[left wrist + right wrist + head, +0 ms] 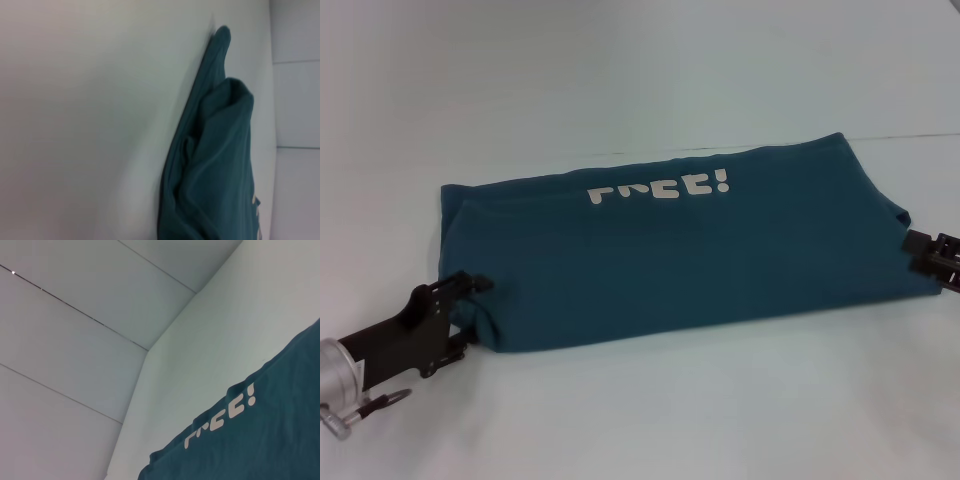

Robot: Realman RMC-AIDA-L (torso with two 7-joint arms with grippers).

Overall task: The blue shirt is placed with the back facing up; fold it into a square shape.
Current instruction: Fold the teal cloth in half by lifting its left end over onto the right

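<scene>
Teal cotton, the blue shirt (690, 260) lies mid-worktop (640, 420) as a wide band, lettering up: one fold done, cross folds left. Left claw (470, 300) and right claw (925, 255) seemingly pinch its ends; grip uncertain

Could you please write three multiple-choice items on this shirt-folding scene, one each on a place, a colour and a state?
1. Where is the left gripper?
A. At the near left corner of the blue shirt
B. Over the lettering
C. Far from the shirt

2. What colour is the lettering on the shirt?
A. Yellow
B. White
C. Red

3. How does the shirt lie?
A. Spread flat with both sleeves out
B. Crumpled in a ball
C. Folded into a long band on the white table

Answers:
1. A, its fingers meet the cloth at that corner.
2. B, the letters show white on teal-blue.
3. C, the head view shows a band between that gripper and the right gripper.
</scene>
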